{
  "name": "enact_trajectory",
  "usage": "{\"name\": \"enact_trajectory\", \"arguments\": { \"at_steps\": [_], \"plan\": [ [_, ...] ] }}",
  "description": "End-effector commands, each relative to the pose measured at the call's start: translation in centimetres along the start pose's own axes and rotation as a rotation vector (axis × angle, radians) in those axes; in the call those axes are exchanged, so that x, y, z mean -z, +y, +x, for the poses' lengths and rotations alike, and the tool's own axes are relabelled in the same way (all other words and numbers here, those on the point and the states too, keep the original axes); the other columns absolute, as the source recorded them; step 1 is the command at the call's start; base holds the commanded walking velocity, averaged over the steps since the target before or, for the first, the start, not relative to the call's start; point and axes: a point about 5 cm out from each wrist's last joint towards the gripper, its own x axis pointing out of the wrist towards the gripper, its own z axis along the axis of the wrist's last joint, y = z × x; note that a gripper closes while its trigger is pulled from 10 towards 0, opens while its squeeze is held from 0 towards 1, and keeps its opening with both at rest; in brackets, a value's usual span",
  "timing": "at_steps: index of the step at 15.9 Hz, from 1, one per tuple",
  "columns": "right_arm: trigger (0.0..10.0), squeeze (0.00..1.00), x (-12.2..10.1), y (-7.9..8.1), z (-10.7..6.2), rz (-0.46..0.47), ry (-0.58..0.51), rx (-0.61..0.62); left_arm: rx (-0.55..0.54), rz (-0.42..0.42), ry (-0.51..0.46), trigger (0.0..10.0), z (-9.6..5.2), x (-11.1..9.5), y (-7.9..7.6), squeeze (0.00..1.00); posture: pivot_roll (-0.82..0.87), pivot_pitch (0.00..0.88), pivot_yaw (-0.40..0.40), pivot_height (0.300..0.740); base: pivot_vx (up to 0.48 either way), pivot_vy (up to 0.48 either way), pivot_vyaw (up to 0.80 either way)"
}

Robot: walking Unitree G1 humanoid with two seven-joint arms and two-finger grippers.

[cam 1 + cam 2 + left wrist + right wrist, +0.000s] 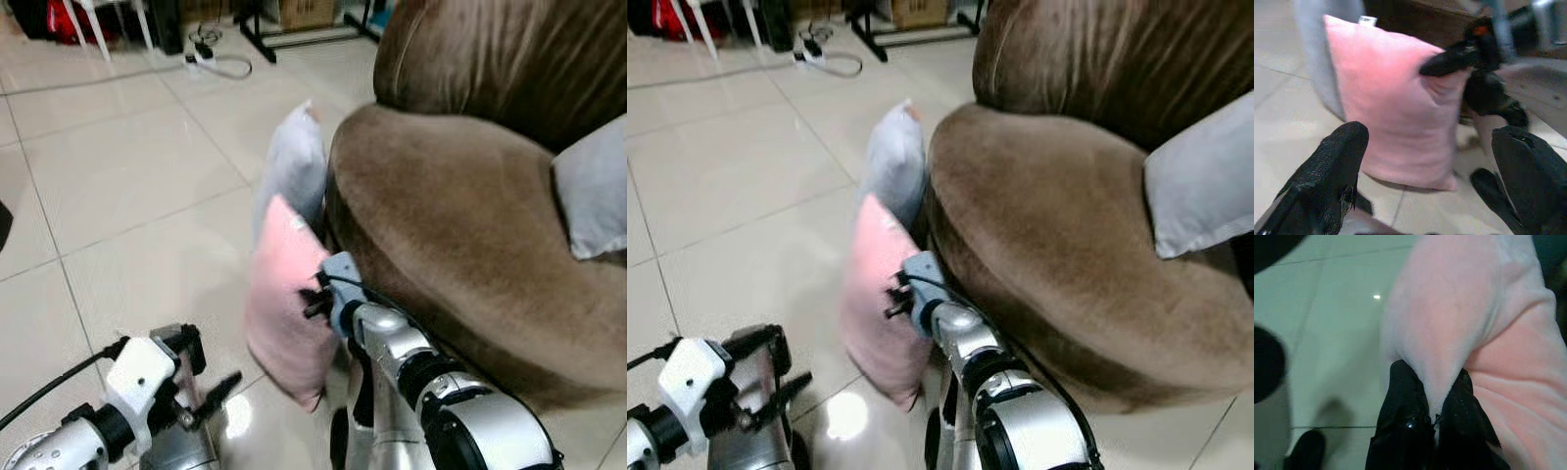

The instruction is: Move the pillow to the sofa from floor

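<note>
The soft pink square pillow (286, 304) is standing on edge on the glossy pale tiled floor (118, 186), leaning against the front of the rounded brown velvet sofa (460, 225); it is not yet lifted onto the seat; a fold of its fabric is being pinched between the two black fingers (1400, 421) of the right gripper (1432, 418), which are pressed together on the cloth, the silver right arm being stretched out from below toward the pillow's sofa-side edge. The left gripper (1425, 176) is being held low over the floor, just short of the pillow, with its fingers (1327, 171) spread wide and touching nothing; the pillow is being framed between them in the left wrist view. A pale grey pillow (292, 162) is propped upright behind the pink one, also against the sofa front; another grey cushion (593, 186) is lying on the seat at the far right; a white power strip with cables (211, 61) is lying on the floor in the background.
</note>
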Motion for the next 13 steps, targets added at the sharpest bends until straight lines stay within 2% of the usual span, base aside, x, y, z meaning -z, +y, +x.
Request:
{"name": "enact_trajectory", "arguments": {
  "at_steps": [1,2,3,4,5,7,8,9,10,11,12,13],
  "plan": [
    [0.0,0.00,-1.6,0.0,0.0,-0.025,-0.071,-0.044,-0.051,0.015,-0.005,10.0,-0.2,0.1,0.3,0.00,0.02,0.000,-0.108,0.405,0.000,0.000,0.00],
    [0.0,0.00,-3.4,-0.4,-0.4,0.012,-0.173,-0.068,-0.112,0.016,-0.032,10.0,-0.2,-0.2,0.6,0.00,0.02,0.000,-0.117,0.405,0.000,0.000,0.00],
    [0.0,0.00,-4.2,-0.6,-0.6,0.040,-0.219,-0.074,-0.134,0.014,-0.045,10.0,-0.1,-0.3,0.8,0.00,0.02,0.000,-0.119,0.405,0.000,0.000,0.00],
    [0.0,0.00,-6.4,-1.3,-1.7,0.100,-0.341,-0.079,-0.192,0.014,-0.084,10.0,0.1,-1.0,1.2,0.00,0.03,0.000,-0.125,0.405,0.000,0.000,0.00],
    [0.0,0.00,-7.6,-1.7,-2.4,0.133,-0.403,-0.080,-0.222,0.010,-0.106,10.0,0.2,-1.5,1.4,0.00,0.03,0.000,-0.128,0.405,0.000,0.000,0.00],
    [0.0,0.00,-13.1,-3.5,-7.3,0.231,-0.679,-0.056,-0.340,0.002,-0.223,10.0,0.8,-4.2,2.6,0.00,0.02,0.000,-0.124,0.405,0.000,0.000,0.00],
    [0.0,0.00,-15.8,-4.7,-10.3,0.239,-0.807,-0.025,-0.337,0.006,-0.267,10.0,1.4,-5.1,2.6,0.00,0.02,0.000,-0.116,0.405,0.000,0.000,0.00],
    [0.0,0.00,-17.3,-5.6,-11.9,0.225,-0.870,0.007,-0.332,0.014,-0.285,10.0,1.8,-5.5,2.6,0.00,0.01,0.000,-0.116,0.405,0.000,0.000,0.00],
    [0.0,0.00,-21.0,-7.2,-16.0,0.176,-1.006,0.088,-0.336,0.034,-0.324,10.0,2.7,-6.6,3.0,0.00,0.01,0.000,-0.117,0.405,0.000,0.000,0.00],
    [9.5,0.00,-23.3,-8.4,-18.6,0.122,-1.055,0.175,-0.349,0.048,-0.347,10.0,3.0,-7.3,3.4,0.00,0.01,0.000,-0.122,0.405,0.000,0.000,0.00],
    [10.0,0.00,-24.6,-9.1,-20.2,0.098,-1.077,0.231,-0.358,0.051,-0.358,10.0,3.1,-7.8,3.5,0.00,0.02,0.000,-0.129,0.405,0.000,0.000,0.00],
    [10.0,0.00,-26.6,-9.8,-22.7,0.081,-1.145,0.286,-0.370,0.051,-0.368,10.0,3.2,-8.5,3.7,0.00,0.02,0.000,-0.134,0.405,0.000,0.000,0.00]
  ]
}}
